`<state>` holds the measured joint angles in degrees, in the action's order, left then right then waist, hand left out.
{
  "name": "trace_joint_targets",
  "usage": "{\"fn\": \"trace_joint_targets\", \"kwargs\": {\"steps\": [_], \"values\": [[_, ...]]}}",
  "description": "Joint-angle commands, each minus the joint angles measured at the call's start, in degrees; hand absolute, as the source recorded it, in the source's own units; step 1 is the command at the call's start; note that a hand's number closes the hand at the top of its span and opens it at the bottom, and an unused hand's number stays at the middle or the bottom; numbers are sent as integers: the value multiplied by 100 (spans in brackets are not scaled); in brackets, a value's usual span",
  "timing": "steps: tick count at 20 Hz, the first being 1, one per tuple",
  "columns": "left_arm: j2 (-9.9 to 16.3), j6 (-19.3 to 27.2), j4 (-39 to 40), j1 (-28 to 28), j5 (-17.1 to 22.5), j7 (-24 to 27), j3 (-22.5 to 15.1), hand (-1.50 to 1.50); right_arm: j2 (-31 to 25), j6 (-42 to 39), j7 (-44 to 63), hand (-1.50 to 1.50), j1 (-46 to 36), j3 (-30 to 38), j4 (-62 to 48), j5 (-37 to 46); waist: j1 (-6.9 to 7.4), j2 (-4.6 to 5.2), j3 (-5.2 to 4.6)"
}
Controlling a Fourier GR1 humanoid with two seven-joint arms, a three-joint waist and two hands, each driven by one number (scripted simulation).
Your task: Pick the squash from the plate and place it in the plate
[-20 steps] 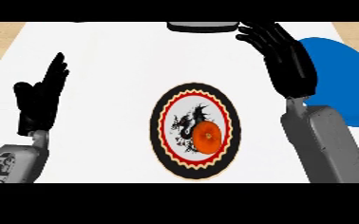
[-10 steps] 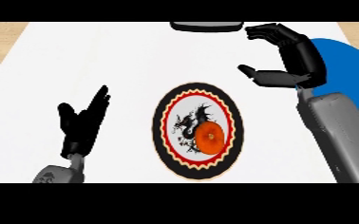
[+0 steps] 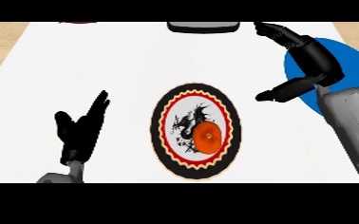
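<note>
An orange squash lies on a round plate with a dragon drawing and a red and black scalloped rim, in the middle of the white counter. A plain blue plate sits at the right edge, partly hidden by my right hand. That hand hovers above and to the right of the squash, open, thumb spread toward the dragon plate, fingers stretched toward the back. My left hand rests open at the lower left, fingers up, well apart from the plate.
A dark grey tray-like object sits at the counter's back edge. A dark red object peeks in at the back left. Wooden strips border the white counter at both back corners.
My right hand has moved down and right, over the blue plate, with thumb spreading out. My left hand shifted right and lower in the view. The squash has not moved.
</note>
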<state>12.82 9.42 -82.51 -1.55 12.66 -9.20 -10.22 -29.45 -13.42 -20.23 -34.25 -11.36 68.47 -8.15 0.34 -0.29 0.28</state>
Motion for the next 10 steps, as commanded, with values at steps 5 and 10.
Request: {"fn": "trace_joint_targets", "kwargs": {"steps": [5,10], "values": [[-226,68,81,195,-92,-94,-184,0,-740,-943,962,-150,-256,-1004,973,945,-76,-5,-36],[-188,-38,131,181,-32,-252,-107,0,-485,-911,2007,-150,-275,-1416,1542,1383,-64,3,-34]]}}
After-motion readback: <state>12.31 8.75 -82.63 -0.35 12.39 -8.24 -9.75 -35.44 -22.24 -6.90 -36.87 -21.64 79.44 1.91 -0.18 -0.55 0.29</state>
